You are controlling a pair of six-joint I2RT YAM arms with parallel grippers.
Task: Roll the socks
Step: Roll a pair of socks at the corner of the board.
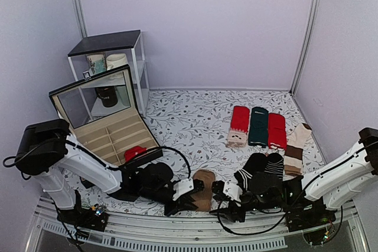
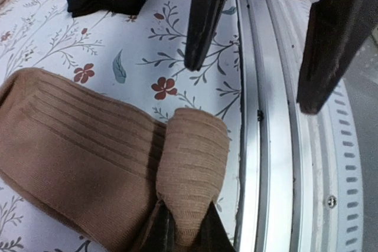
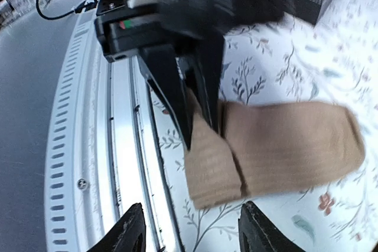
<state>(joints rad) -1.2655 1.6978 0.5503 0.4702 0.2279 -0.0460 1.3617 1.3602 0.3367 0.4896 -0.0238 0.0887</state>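
The top external view looks down from high above and behind both arm bases, far enough to take in the whole table. The left wrist camera sits close over the left gripper, facing forward past its fingertips toward the right gripper. The right wrist camera faces the opposite way, equally near. Both wrist views share the folded end of the socks between the two grippers, and the metal rail beside them
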